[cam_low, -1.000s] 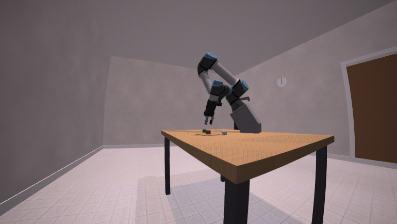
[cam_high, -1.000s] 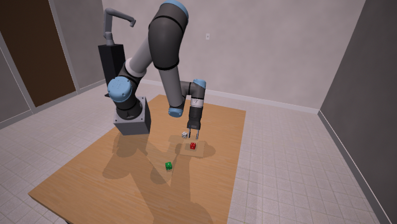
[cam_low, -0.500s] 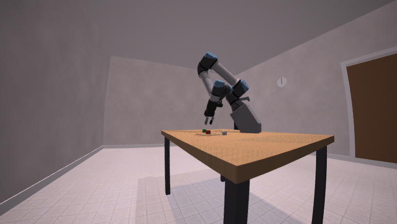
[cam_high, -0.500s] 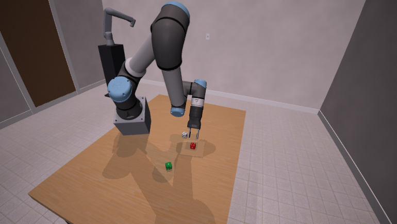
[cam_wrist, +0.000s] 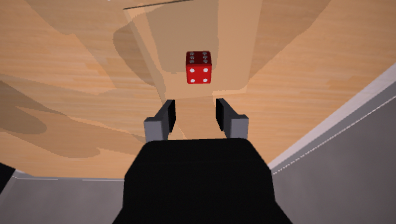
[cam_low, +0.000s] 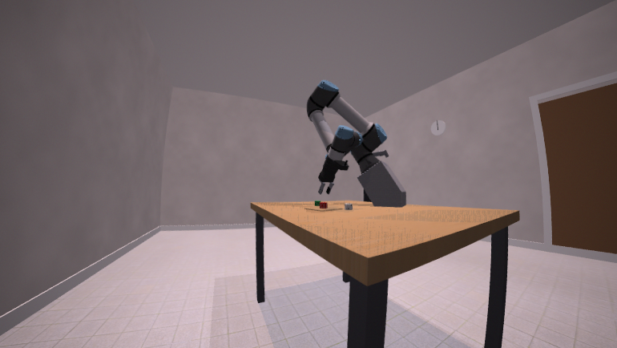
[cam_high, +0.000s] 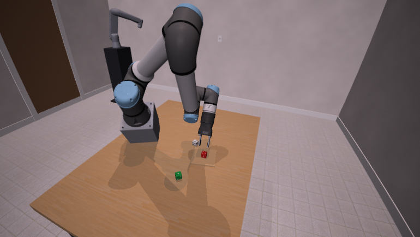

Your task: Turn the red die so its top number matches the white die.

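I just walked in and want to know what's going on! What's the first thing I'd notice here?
The big grey and blue robot arm bending over the wooden table. Its open, empty gripper hangs above a little red die sitting on a thin tan mat. A white die sits just off the mat, and a green die lies nearer the table's middle.

A red die (cam_high: pixel 203 154) lies flat on a thin tan mat (cam_high: pixel 212 161), well inside its edges; the mat lies flat on the wooden table. In the wrist view the die (cam_wrist: pixel 199 67) shows four white pips on one face and six on the adjoining face. A white die (cam_high: pixel 195 142) rests on the bare wood just off the mat's corner, its pips too small to count.
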{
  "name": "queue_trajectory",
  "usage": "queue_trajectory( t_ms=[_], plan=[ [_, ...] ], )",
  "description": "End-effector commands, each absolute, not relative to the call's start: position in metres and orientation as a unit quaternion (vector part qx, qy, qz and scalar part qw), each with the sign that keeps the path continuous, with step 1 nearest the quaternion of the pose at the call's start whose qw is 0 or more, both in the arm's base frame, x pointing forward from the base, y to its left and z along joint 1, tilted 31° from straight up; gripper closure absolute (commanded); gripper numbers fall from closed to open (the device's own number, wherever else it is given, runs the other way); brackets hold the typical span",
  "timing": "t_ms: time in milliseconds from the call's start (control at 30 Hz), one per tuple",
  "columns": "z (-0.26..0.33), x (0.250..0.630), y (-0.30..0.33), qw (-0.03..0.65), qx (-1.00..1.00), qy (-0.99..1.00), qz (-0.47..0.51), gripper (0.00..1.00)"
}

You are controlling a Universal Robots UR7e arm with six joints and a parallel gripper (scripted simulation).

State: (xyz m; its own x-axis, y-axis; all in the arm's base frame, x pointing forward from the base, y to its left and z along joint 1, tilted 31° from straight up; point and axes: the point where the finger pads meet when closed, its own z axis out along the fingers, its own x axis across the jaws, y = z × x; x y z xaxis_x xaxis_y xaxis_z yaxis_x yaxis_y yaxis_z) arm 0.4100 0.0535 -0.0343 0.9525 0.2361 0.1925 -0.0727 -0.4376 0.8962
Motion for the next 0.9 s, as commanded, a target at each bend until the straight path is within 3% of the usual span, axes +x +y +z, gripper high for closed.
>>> queue_trajectory(
  t_ms=[0, 867],
  plan=[
    [-0.0343, 0.4101, 0.0541, 0.555, 0.818, 0.041, 0.146, 0.13],
    [-0.0332, 0.4132, 0.0573, 0.587, 0.793, 0.043, 0.157, 0.13]
  ],
)
